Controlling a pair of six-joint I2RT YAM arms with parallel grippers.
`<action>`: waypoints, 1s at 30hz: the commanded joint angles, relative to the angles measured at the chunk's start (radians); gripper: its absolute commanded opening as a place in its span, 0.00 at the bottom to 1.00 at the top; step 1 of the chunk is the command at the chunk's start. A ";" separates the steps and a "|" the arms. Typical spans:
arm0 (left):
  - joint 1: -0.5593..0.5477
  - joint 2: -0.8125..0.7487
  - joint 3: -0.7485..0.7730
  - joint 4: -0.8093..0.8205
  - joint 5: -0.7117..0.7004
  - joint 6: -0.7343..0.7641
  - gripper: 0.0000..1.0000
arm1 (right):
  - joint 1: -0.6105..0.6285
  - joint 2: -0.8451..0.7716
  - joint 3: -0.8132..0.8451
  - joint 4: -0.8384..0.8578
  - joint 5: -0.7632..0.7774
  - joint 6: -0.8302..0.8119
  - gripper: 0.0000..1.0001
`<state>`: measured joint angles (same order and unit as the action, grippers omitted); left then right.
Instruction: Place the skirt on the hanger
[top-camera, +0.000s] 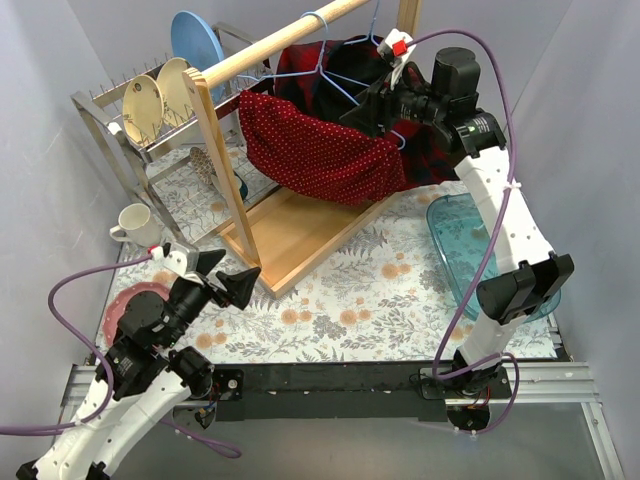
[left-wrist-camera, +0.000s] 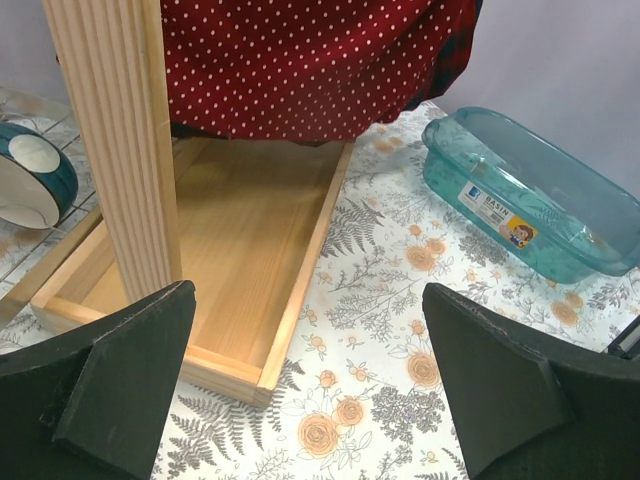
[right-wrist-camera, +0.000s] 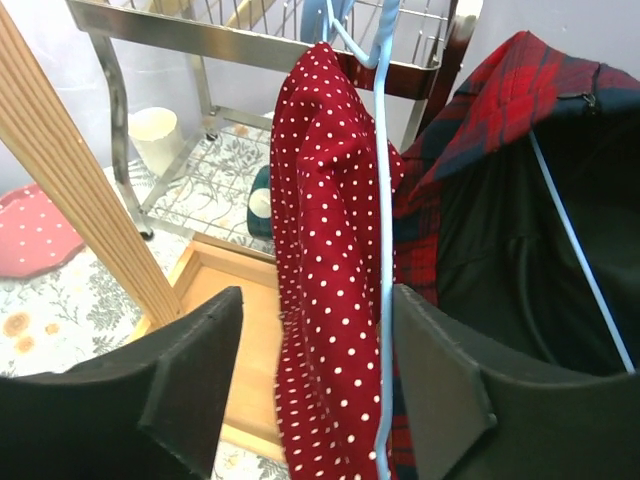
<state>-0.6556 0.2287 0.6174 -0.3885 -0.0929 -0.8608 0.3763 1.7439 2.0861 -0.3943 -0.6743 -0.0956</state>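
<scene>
The skirt (top-camera: 310, 150), dark red with white dots, is draped over a light blue wire hanger (top-camera: 330, 70) that hangs from the wooden rod (top-camera: 270, 45). In the right wrist view the skirt (right-wrist-camera: 325, 250) falls between the fingers of my right gripper (right-wrist-camera: 318, 370). The jaws stand apart: there is a gap on the left side, and the hanger wire (right-wrist-camera: 384, 200) runs along the right finger. Seen from above, the right gripper (top-camera: 385, 98) is up at the hanger's right end. My left gripper (top-camera: 232, 275) is wide open and well above the tablecloth, with nothing between its fingers (left-wrist-camera: 120, 380).
A red plaid garment (top-camera: 420, 150) hangs behind the skirt on another hanger. The wooden rack's post (top-camera: 225, 170) and base tray (top-camera: 300, 235) stand mid-table. A teal basin (top-camera: 460, 250) lies on the right. A dish rack (top-camera: 150, 110), a mug (top-camera: 135, 225) and a red plate (top-camera: 125, 305) sit on the left.
</scene>
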 joint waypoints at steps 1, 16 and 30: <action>0.007 0.032 0.024 -0.001 0.013 -0.010 0.98 | 0.003 -0.092 -0.003 0.003 0.028 -0.052 0.73; 0.005 0.166 0.172 -0.024 -0.001 -0.121 0.98 | -0.184 -0.673 -0.582 0.005 0.217 -0.167 0.99; 0.007 0.161 0.306 -0.157 -0.119 -0.133 0.98 | -0.361 -1.132 -0.916 -0.123 0.551 -0.082 0.99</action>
<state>-0.6556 0.3889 0.8543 -0.4808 -0.1738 -0.9958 0.0330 0.6544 1.1698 -0.5056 -0.2558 -0.2176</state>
